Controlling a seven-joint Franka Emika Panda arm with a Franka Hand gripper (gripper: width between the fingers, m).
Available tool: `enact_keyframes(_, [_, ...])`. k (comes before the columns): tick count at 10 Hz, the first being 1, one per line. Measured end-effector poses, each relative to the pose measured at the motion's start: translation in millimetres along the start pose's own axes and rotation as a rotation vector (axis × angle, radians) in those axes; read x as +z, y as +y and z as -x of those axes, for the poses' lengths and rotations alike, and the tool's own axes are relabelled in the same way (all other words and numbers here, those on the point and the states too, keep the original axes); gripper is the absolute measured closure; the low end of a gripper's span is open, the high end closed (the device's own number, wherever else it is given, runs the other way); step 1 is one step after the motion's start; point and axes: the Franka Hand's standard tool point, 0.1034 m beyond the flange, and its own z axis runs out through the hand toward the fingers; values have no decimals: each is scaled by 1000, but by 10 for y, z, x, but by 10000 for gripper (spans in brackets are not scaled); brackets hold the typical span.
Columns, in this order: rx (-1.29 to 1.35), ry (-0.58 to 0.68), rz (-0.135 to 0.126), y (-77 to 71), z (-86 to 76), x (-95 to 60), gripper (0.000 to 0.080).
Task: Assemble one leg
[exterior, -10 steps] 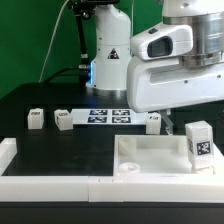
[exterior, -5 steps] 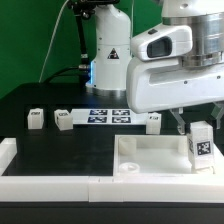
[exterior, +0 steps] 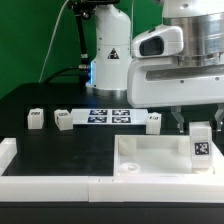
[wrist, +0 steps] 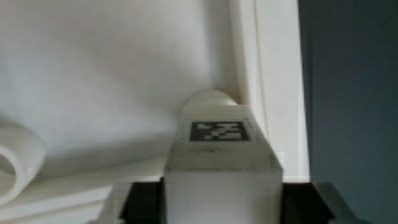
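Note:
My gripper (exterior: 199,128) is shut on a leg (exterior: 201,147), a small white block with a black-and-white tag facing the camera, held upright over the right part of the large flat white square piece (exterior: 155,158). In the wrist view the leg (wrist: 221,150) sits between the black fingers (wrist: 143,203), its tip by the raised rim (wrist: 267,70) of the square piece. Three more legs stand on the black table: one (exterior: 35,119) at the exterior view's left, one (exterior: 63,120) beside it, one (exterior: 153,121) behind the square piece.
The marker board (exterior: 103,116) lies behind the legs. A white border wall (exterior: 45,184) runs along the table's front edge and left corner. The arm's base (exterior: 108,55) stands at the back. A round corner socket (wrist: 15,160) shows in the wrist view.
The gripper with the leg has turned, turning the leg in place at the square piece's corner. The other legs have not moved.

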Motion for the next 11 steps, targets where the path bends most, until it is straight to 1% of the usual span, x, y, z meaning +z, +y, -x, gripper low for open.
enact_keyframes(1, [164, -3, -6, -5, -1, 5, 509])
enact_keyframes(3, [346, 2, -8, -25, -4, 10, 509])
enact_keyframes(6, [768, 4, -21, -73, 3, 23, 509])
enact_keyframes(7, [884, 3, -22, -92, 5, 27, 509])
enact_keyframes(8, [921, 3, -21, -97, 7, 27, 509])
enact_keyframes(10, [854, 4, -21, -98, 9, 25, 509])
enact_keyframes(11, [831, 3, -20, -100, 9, 18, 324])
